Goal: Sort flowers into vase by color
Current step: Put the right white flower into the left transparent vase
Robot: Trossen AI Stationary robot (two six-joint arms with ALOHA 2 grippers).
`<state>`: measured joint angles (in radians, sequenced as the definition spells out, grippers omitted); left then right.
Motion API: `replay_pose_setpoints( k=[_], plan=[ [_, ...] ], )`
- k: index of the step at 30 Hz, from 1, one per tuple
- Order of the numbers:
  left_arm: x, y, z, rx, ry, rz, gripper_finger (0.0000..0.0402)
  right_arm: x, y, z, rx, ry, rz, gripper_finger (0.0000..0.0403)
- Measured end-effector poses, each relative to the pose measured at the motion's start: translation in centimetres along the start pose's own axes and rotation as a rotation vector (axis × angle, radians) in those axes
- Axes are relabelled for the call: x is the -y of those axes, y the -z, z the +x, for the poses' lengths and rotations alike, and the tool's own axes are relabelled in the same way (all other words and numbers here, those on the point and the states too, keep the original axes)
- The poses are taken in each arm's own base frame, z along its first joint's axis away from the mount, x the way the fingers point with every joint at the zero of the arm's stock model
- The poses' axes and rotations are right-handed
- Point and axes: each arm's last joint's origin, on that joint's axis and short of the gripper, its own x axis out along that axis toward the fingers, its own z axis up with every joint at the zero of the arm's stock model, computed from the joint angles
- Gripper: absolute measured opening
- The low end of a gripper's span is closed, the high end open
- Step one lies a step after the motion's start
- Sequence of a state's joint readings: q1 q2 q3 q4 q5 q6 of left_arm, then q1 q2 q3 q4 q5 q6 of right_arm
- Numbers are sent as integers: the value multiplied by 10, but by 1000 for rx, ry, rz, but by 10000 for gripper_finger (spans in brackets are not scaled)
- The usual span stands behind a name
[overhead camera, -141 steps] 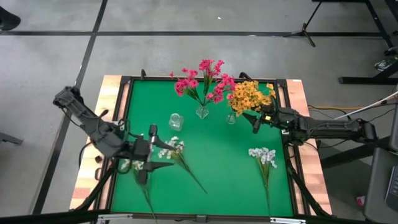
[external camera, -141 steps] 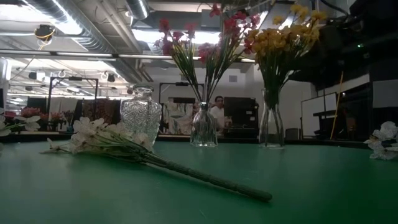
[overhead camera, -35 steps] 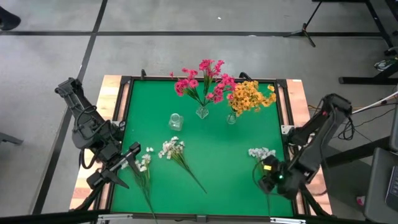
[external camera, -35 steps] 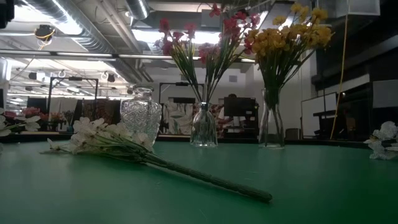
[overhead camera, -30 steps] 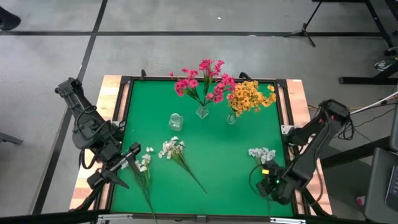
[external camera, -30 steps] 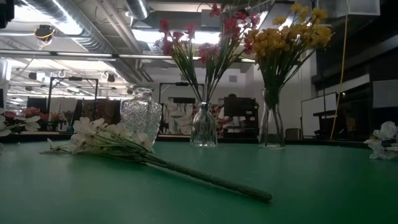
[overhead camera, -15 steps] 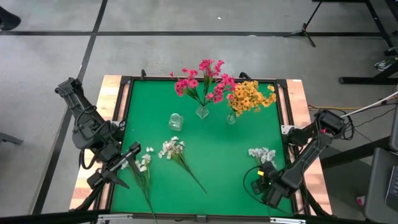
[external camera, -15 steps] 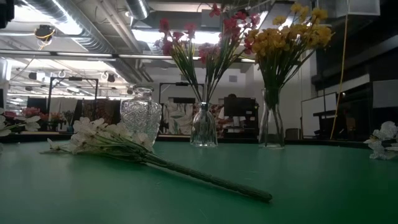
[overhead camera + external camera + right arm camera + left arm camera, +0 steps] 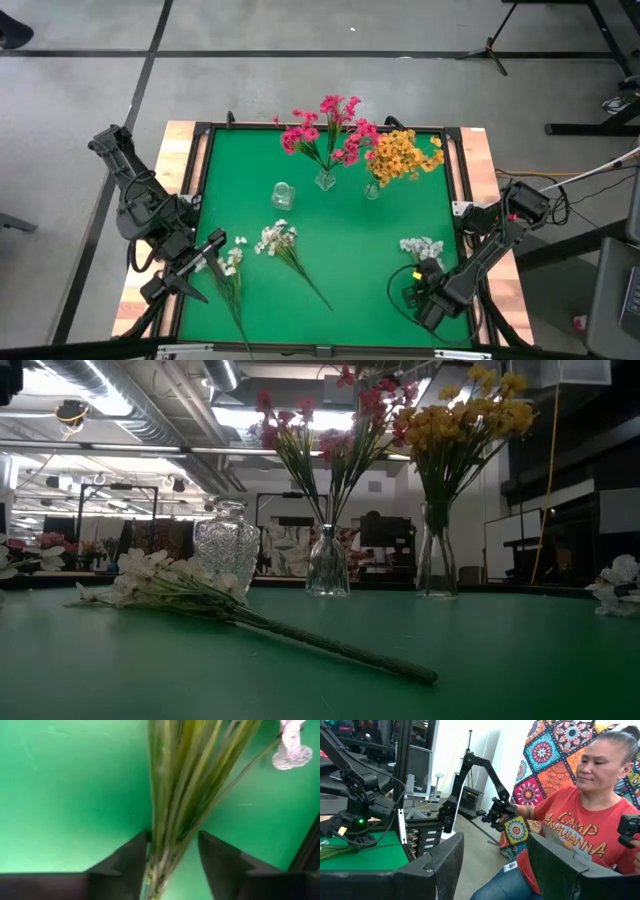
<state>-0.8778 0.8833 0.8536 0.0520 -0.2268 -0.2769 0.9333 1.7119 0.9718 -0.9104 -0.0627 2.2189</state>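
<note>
A white flower sprig [image 9: 422,248] lies flat on the green mat near the table's right edge, stems toward the near edge. My right gripper [image 9: 172,845] points down over its stem bundle [image 9: 175,795], one finger on each side, with some gap still showing. Two more white sprigs [image 9: 278,240] [image 9: 230,258] lie at the near left. Pink flowers [image 9: 325,135] and yellow flowers [image 9: 400,155] stand in glass vases at the back. My left gripper [image 9: 492,870] waits open at the table's left edge, pointing level. My right gripper comes at the stem bundle [image 9: 165,855] of the right-hand white sprig from above, its fingers across the stems below the flower heads. The sprig lies on the mat. I cannot tell whether the fingers [image 9: 132,855] touch the stems.
An empty cut-glass vase [image 9: 283,194] stands left of the pink flowers' vase [image 9: 325,181]. A raised frame [image 9: 462,180] runs round the mat. A person sits beyond the table in the left wrist view [image 9: 580,820].
My right gripper has sunk and gone toward the table's near edge, coming down over the stems of the right-hand white sprig. The sprig lies where it lay.
</note>
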Motion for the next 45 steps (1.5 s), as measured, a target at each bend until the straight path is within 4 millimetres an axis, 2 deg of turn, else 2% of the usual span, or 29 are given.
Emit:
replay_pose_setpoints(
  k=[7,9,15,20,24,30,38,45],
  plan=[
    [0,2,0,-18,-5,4,214,-1,0,1,39,-23,-12,39],
    [0,2,0,-17,-5,4,214,-1,-1,1,53,-34,-25,15],
    [-1,2,0,-17,-5,4,214,-3,0,-1,67,-63,-31,14],
    [0,2,0,-17,-5,31,214,-10,2,-10,136,-151,-67,12],
    [-1,1,0,-10,-25,48,214,-21,0,-21,233,-252,-99,8],
    [-6,-1,0,50,-196,-7,214,-47,-12,-50,451,-429,-167,8],
    [-9,-1,-8,39,-262,-17,214,-95,-53,-93,614,-514,-377,8],
    [-14,-5,-30,60,-303,-23,214,-126,-103,-110,722,-574,-502,8]
  ],
)
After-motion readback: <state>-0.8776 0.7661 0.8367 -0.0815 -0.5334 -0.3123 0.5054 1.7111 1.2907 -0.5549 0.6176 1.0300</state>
